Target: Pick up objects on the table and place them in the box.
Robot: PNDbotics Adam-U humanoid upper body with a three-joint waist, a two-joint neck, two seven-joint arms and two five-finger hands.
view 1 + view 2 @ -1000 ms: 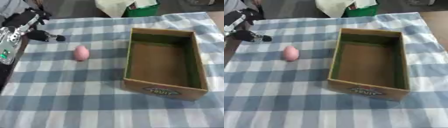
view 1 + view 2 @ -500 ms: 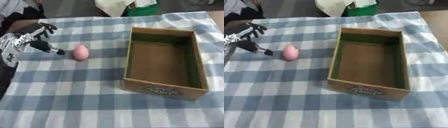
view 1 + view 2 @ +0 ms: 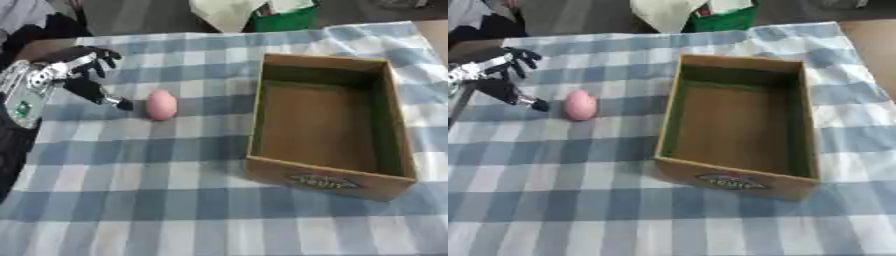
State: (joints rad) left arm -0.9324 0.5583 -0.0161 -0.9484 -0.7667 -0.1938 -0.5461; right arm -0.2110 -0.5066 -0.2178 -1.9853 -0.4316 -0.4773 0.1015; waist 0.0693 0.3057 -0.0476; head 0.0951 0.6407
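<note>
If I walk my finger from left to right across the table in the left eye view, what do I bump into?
Left hand, with open fingers → pink egg-shaped thing → cardboard box. The last two sit on the checked blue cloth.

Table covered by a blue-and-white checked cloth (image 3: 157, 165). On the cloth: a pink egg-shaped object (image 3: 161, 104), left of centre, and an open cardboard box (image 3: 325, 118), right of centre, well apart from it, printed label on its near wall.

Bare checked cloth (image 3: 175, 165) between pink object (image 3: 161, 104) and box (image 3: 325, 120).
</note>
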